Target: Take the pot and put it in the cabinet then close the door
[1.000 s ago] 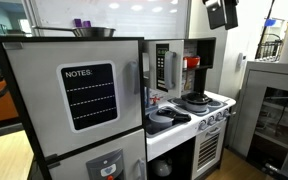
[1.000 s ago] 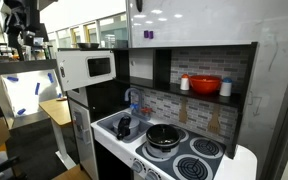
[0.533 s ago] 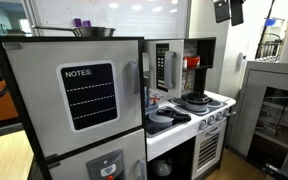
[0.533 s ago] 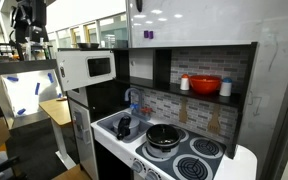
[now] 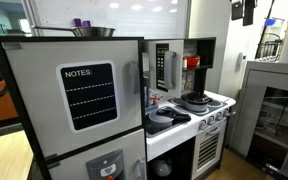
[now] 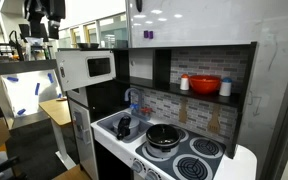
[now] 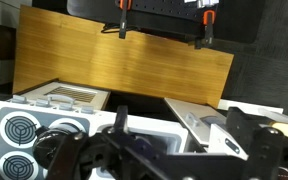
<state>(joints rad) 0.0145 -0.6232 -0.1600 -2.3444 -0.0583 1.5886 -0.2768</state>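
Note:
The pot (image 6: pixel 165 135) is small, round and dark, and sits on a stove burner; it also shows in an exterior view (image 5: pixel 195 100). The cabinet (image 6: pixel 74 70) is the microwave-like compartment above the counter. Its door (image 5: pixel 162 68) with the dark window stands open and shows from above as a grey panel in the wrist view (image 7: pixel 189 118). My gripper (image 7: pixel 182 125) is open and empty. It hangs high above and away from the kitchen in both exterior views (image 5: pixel 246 10) (image 6: pixel 44 12). The pot shows in the wrist view.
A big grey unit with a "NOTES" board (image 5: pixel 89 95) stands beside the stove, with a steel bowl (image 5: pixel 92 32) on top. A red bowl (image 6: pixel 205 85) sits on the shelf. A sink (image 5: pixel 164 118) lies next to the burners (image 7: pixel 19 130).
My gripper has moved sideways high above the scene, to the right in both exterior views. The pot and the door have not moved.

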